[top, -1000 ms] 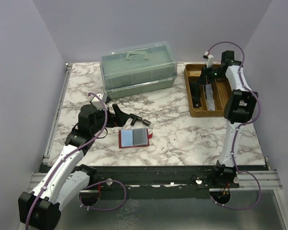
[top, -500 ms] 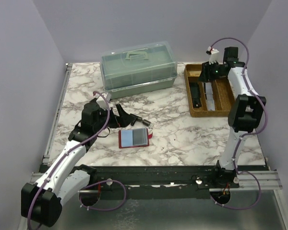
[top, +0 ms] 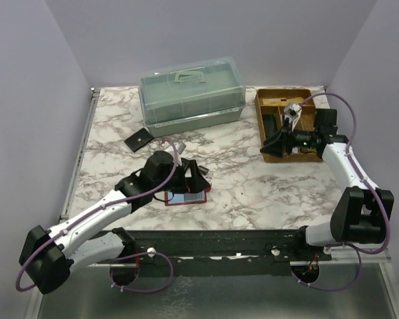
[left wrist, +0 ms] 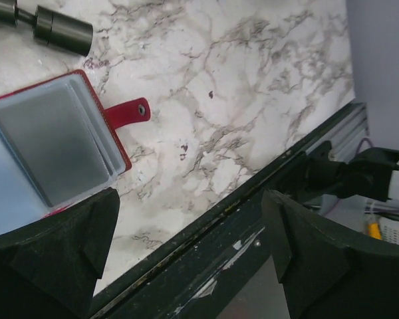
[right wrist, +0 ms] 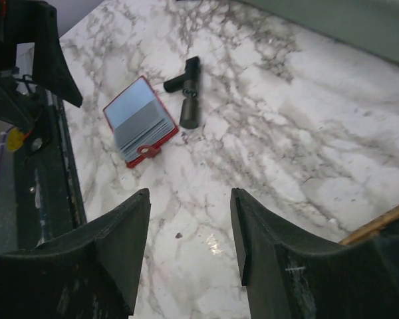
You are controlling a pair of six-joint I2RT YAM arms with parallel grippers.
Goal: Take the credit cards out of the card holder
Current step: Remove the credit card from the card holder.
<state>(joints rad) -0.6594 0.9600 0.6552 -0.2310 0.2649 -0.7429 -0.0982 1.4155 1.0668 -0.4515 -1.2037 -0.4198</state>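
Credit cards (left wrist: 50,143), pale blue and grey, lie stacked in the open red card holder (right wrist: 141,121) near my front edge; none looks pulled yet. My left gripper (left wrist: 189,199) hovers right over it, jaws spread wide and empty. Farther right, my right gripper (right wrist: 189,199) stands parted, holding nothing, beside the wooden tray (top: 259,113), whose contents I can't make out.

On the white marble table (top: 253,193) the left tool (top: 195,178) sits over the open red card holder (top: 186,203), a pale blue credit card (top: 186,197) showing inside; the right tool (top: 277,143) hangs at the near-left corner of the brown wooden tray (top: 306,93)
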